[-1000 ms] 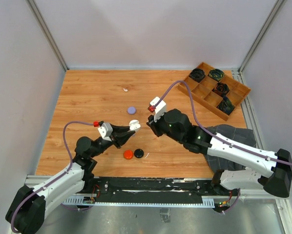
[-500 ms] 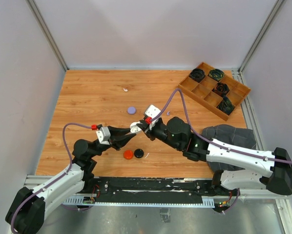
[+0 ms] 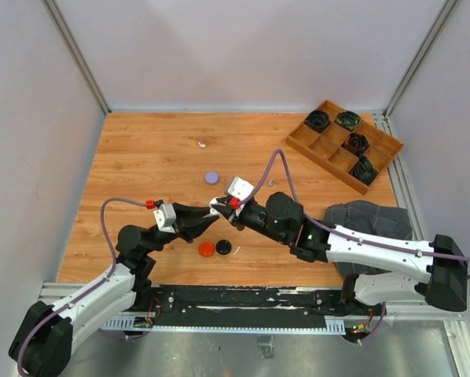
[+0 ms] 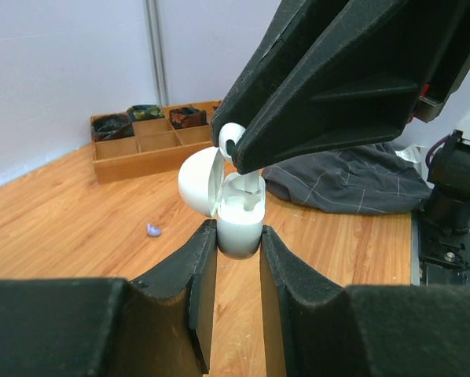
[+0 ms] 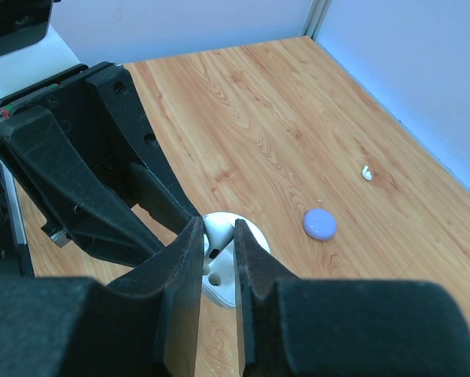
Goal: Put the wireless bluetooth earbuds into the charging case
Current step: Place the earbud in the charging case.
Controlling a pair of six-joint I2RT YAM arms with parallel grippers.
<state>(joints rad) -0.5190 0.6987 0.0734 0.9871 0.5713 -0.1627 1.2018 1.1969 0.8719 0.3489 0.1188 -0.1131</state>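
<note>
Near the middle of the desk, from above, the left pincer grasps the open charging case, and the right pincer meets it. The left wrist view shows the right pincer clenching a white earbud just above the case's mouth, stem hidden. The right wrist view looks down on the sockets directly below.

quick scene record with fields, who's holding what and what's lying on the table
left gripper: shut on white charging case, lid open
right gripper: shut on white earbud, over the open case
on table: purple disc, red-orange disc, black disc, small white piece
right side: wooden tray with dark coiled bundles, grey cloth
</note>
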